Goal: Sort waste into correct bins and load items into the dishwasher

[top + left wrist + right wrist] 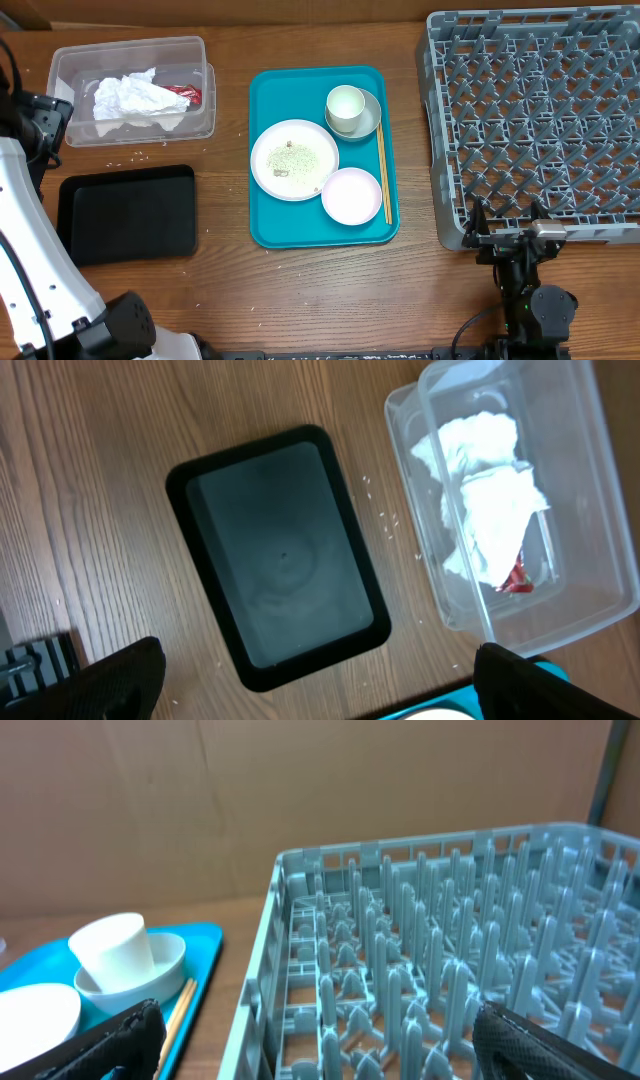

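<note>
Wide and empty, left claw (315, 695) and right claw (320, 1055). Binned in tub (60, 62) at ten o'clock: napkin (128, 98), wrapper (188, 96). Yet to load into bare rack (436, 120) at two o'clock: plates (294, 160), cup (346, 105), bowl (372, 118), chopsticks (382, 170), at centre.

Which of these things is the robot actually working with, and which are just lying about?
Job: napkin, red wrapper, rice grains, clear tub, black tray, large plate, small plate, cup, bowl, chopsticks, dish rack.
Lying about: teal serving tray, table.
</note>
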`<state>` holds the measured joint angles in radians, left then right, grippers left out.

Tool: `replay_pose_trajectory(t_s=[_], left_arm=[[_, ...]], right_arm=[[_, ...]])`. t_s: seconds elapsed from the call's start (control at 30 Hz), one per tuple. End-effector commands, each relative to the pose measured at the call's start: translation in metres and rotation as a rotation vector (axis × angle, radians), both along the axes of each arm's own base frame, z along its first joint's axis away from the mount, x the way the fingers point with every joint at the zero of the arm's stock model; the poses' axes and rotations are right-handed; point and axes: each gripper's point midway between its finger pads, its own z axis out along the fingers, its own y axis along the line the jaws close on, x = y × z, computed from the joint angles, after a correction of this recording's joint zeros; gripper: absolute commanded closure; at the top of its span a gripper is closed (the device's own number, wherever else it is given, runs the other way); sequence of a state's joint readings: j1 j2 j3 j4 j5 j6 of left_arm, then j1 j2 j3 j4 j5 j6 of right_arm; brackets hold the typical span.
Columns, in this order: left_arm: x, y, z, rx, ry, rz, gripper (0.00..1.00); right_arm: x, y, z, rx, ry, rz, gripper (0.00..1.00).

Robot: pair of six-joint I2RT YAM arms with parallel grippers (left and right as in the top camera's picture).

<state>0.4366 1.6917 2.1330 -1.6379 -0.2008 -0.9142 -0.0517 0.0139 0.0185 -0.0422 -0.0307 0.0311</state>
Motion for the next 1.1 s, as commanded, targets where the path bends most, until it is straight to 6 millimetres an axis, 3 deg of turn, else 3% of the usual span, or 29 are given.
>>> replay_pose_trajectory(t_s=[0.0,0.07,0.2,0.4,0.5,0.6,0.77,0.93,1.07], left_arm=[[0.004,0.001,-0.010,-0.017,0.027,-0.010,0.00],[0.006,0.002,-0.013,-0.022,0.036,-0.010,0.00],[0.008,0.003,-0.017,-0.030,0.047,-0.010,0.00],[0.009,0.003,-0.018,-0.031,0.050,-0.011,0.00],[0.009,0.003,-0.018,-0.031,0.050,-0.011,0.00],[0.009,0.003,-0.018,-0.031,0.050,-0.011,0.00],[0.009,0.003,-0.018,-0.031,0.050,-0.011,0.00],[0.009,0.003,-0.018,-0.031,0.050,-0.011,0.00],[0.009,0.003,-0.018,-0.031,0.050,-0.011,0.00]], right_arm=[[-0.002,0.015,0.021,0.018,-0.095,0.088,0.00],[-0.006,0.031,0.031,0.009,-0.138,0.183,0.00],[-0.016,0.032,0.071,-0.015,-0.306,0.188,0.00],[-0.068,0.035,0.157,-0.004,-0.714,0.220,0.00],[-0.091,0.035,0.181,-0.022,-0.846,0.216,0.00],[-0.097,0.036,0.200,-0.026,-0.869,0.217,0.00],[-0.078,0.035,0.243,-0.009,-0.758,0.216,0.00],[-0.018,0.038,0.273,0.007,-0.474,0.238,0.00],[0.028,0.066,0.273,0.011,-0.259,0.419,0.00]])
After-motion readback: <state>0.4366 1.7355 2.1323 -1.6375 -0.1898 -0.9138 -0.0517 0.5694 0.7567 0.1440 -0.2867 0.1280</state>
